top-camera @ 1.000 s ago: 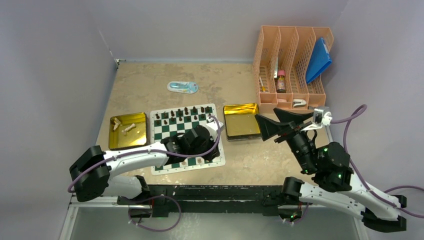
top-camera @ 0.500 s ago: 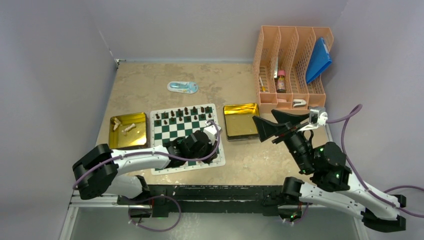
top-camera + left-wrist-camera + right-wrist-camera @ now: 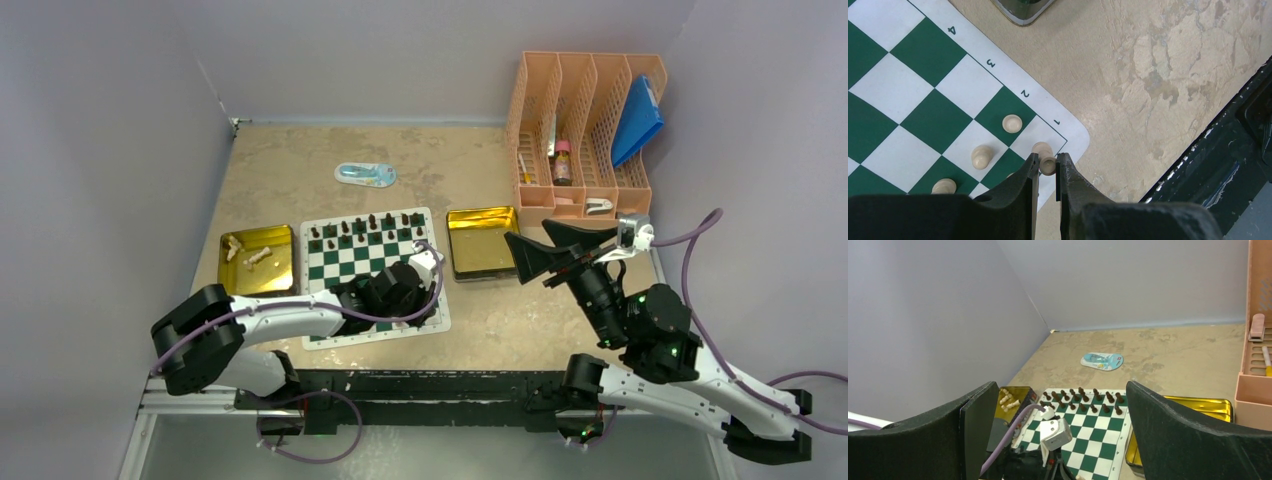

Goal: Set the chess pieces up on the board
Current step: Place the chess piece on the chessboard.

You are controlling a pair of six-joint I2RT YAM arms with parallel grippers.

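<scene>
The green-and-white board (image 3: 372, 262) lies mid-table. Dark pieces (image 3: 365, 228) stand in its two far rows. Several cream pieces (image 3: 981, 156) stand on the near rows by the near right corner of the board (image 3: 923, 85). My left gripper (image 3: 1047, 167) is low over that corner, shut on a tilted cream piece (image 3: 1046, 159) at the row 1 edge. In the top view my left gripper (image 3: 410, 312) is mostly hidden under its wrist. My right gripper (image 3: 555, 245) is wide open and empty, held in the air right of the board (image 3: 1083, 415).
A gold tray (image 3: 257, 275) left of the board holds a few cream pieces (image 3: 258, 256). Another gold tray (image 3: 482, 240) lies right of the board. An orange file rack (image 3: 585, 130) with a blue folder (image 3: 636, 120) stands back right. A light-blue packet (image 3: 365, 174) lies behind the board.
My left gripper has come down a little over the board's near right corner. My right arm has moved slightly left, still open.
</scene>
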